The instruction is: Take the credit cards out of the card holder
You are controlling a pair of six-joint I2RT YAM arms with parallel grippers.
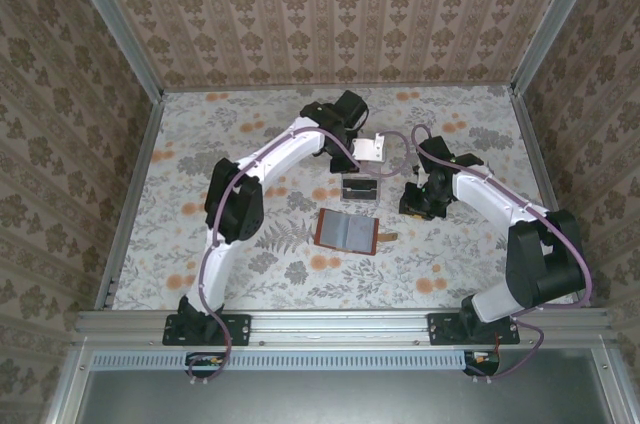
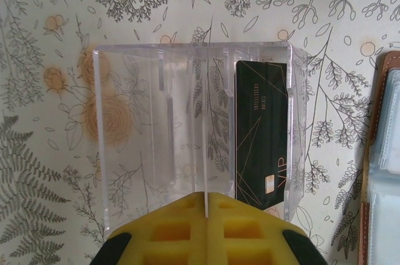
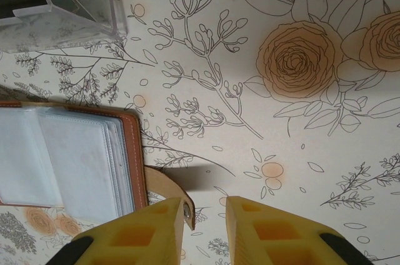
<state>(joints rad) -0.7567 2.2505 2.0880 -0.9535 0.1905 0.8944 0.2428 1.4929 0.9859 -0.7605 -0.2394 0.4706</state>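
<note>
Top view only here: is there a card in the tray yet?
Observer: Yes. The left wrist view shows one dark card in the tray's right-hand compartment.
Operator: Is the left gripper holding anything?
Observer: Yes. The left gripper is shut on a thin card, at the tray's near edge.
Operator: And the right?
Observer: The right gripper is open over bare table, with the holder's strap lying clear of both fingers.
</note>
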